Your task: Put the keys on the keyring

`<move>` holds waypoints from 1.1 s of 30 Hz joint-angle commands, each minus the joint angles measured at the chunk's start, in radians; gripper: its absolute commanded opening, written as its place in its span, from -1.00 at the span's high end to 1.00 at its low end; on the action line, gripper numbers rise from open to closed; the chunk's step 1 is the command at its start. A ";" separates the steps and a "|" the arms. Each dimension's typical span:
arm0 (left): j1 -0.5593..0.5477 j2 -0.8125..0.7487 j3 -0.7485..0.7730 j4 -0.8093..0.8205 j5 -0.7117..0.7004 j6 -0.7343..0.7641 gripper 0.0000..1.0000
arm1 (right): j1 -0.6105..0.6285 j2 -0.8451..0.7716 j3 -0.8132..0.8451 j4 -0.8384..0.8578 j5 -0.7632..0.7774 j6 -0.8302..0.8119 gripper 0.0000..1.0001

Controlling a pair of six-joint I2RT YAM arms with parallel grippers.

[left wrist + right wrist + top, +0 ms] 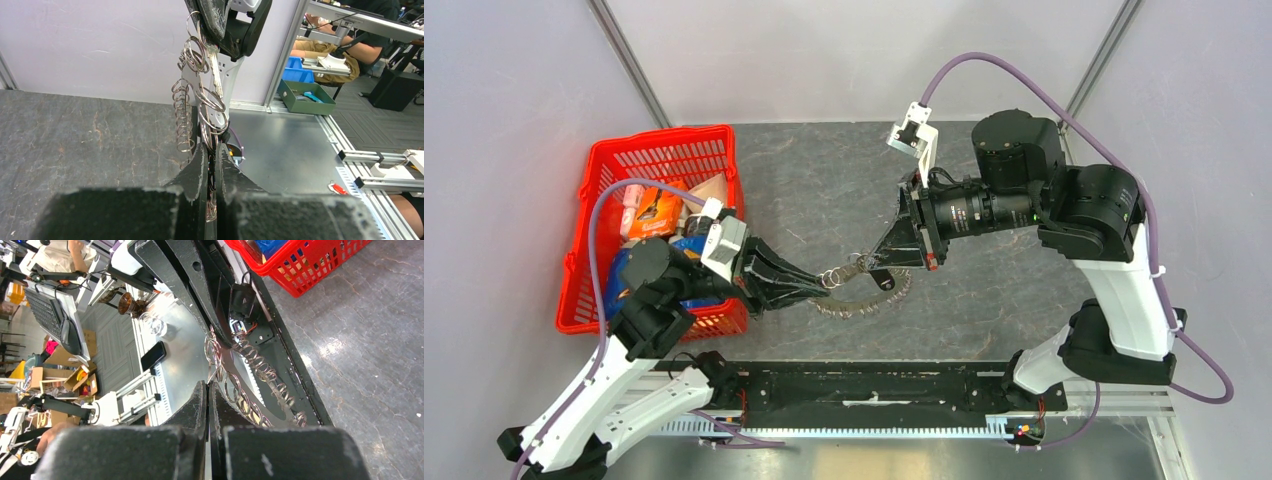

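The keyring (864, 301), a metal loop fanned with many small silvery rings, hangs above the table between both grippers. My left gripper (822, 281) is shut on it, and in the left wrist view its rings (186, 112) rise from my shut left gripper (212, 150). My right gripper (881, 268) is shut on the key. The key's thin metal bit (216, 72) points down among the rings, and its black head sticks out past the right fingertips (216, 20). In the right wrist view my right gripper (207, 387) is shut, beside the rings (235, 390).
A red basket (609, 175) full of packets stands at the left, right behind the left arm. A black rail (874, 385) runs along the near table edge. Grey walls enclose the table on the left, far and right sides.
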 commanded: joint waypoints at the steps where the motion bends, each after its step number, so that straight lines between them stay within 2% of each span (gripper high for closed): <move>1: -0.001 -0.012 -0.007 -0.039 0.039 0.034 0.96 | -0.002 -0.083 -0.008 0.132 -0.019 0.064 1.00; 18: -0.001 -0.036 -0.013 -0.009 0.007 0.021 0.95 | -0.002 -0.069 -0.095 0.140 -0.146 0.031 1.00; 25: -0.001 -0.032 -0.004 0.006 -0.005 0.005 0.95 | -0.002 -0.029 -0.093 0.074 -0.204 -0.066 1.00; 26: -0.001 -0.034 -0.002 0.002 -0.006 0.002 0.90 | -0.002 -0.028 -0.092 0.064 -0.208 -0.079 1.00; 30: -0.001 -0.045 0.007 -0.040 -0.030 -0.001 0.50 | -0.002 -0.034 -0.091 0.048 -0.208 -0.124 1.00; 33: -0.001 -0.057 0.008 -0.079 -0.034 -0.004 0.34 | -0.002 -0.042 -0.105 0.051 -0.219 -0.151 1.00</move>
